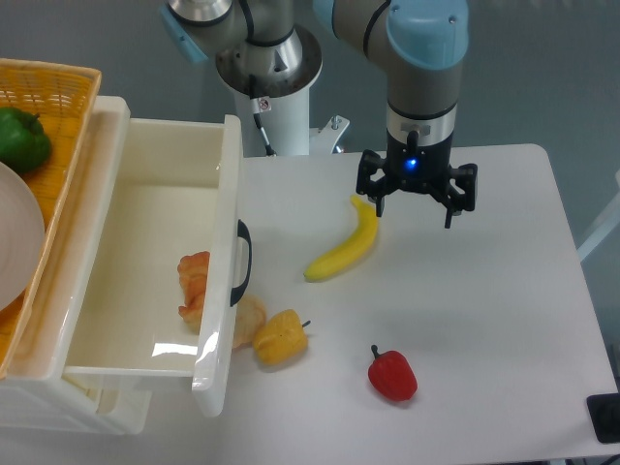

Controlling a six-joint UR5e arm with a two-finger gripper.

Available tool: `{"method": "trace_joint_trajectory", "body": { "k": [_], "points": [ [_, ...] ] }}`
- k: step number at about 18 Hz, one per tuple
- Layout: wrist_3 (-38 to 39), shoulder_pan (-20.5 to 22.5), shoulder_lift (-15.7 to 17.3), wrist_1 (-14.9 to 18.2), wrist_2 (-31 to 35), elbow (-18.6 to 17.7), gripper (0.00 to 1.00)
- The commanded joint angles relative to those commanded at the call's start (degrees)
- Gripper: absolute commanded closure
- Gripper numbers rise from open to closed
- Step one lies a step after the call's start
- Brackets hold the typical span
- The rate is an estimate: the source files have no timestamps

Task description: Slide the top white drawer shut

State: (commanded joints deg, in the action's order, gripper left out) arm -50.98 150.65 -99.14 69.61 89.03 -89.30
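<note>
The top white drawer stands pulled out to the right from the cabinet at the left, its front panel with a black curved handle facing the table. An orange croissant-like piece lies inside it. My gripper hangs over the table well to the right of the drawer front, above the upper end of a banana. Its fingers are spread open with nothing between them.
A yellow pepper and a pale bun lie close to the drawer front. A red pepper sits nearer the front edge. A woven yellow basket with a green pepper rests on the cabinet.
</note>
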Motion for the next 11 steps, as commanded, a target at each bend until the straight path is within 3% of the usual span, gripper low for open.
{"method": "trace_joint_trajectory", "body": {
  "k": [11],
  "points": [
    [0.7,-0.4,-0.4,0.0,0.0,-1.2,0.0]
  ]
}}
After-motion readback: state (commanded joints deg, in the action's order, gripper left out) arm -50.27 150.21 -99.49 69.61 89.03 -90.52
